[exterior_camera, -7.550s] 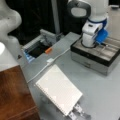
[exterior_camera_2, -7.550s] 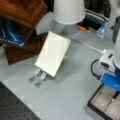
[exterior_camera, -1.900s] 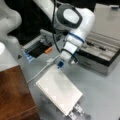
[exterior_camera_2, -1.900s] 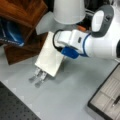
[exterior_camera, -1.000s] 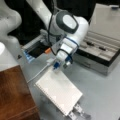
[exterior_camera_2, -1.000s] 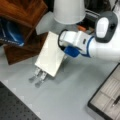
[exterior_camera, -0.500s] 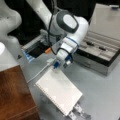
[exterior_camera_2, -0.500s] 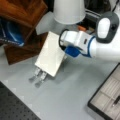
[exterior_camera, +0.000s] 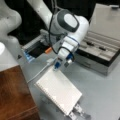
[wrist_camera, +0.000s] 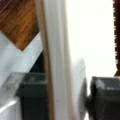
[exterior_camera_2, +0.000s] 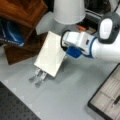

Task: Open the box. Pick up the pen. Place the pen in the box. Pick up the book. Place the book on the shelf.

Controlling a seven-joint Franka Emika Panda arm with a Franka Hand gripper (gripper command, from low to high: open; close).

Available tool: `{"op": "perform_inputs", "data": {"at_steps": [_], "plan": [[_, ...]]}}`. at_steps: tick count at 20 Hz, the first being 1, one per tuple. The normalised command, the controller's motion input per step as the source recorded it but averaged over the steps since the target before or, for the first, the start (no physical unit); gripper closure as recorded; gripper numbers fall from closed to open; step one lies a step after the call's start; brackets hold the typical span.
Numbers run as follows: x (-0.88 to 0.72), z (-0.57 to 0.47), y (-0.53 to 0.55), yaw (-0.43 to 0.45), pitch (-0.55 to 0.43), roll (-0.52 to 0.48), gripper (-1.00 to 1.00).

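The book [exterior_camera: 59, 92] leans tilted on the metal stand [exterior_camera: 79, 113], its upper edge between the gripper [exterior_camera: 61, 65] fingers, which straddle it with a gap. The shelf [exterior_camera: 15, 96] lies beside; the box [exterior_camera: 101, 53] stands open, well apart.

In a front view the book [exterior_camera: 59, 93] leans on a stand [exterior_camera: 78, 112] on the desk [exterior_camera: 100, 95], the shelf [exterior_camera: 15, 95] at its left. The open box [exterior_camera: 100, 50] sits toward the view's upper right. The gripper [exterior_camera: 62, 65] is at the book's top edge.
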Motion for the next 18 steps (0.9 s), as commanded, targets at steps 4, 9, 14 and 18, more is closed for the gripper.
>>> {"op": "perform_inputs", "data": {"at_steps": [4,9,14,18], "plan": [[0.16,-0.21,0.11,0.013,-0.113,-0.307,1.00],[0.24,-0.15,0.04,0.027,-0.076,-0.279,1.00],[0.29,0.01,0.01,-0.006,-0.023,-0.247,1.00],[0.29,0.12,0.07,-0.060,0.029,-0.223,1.00]]}}
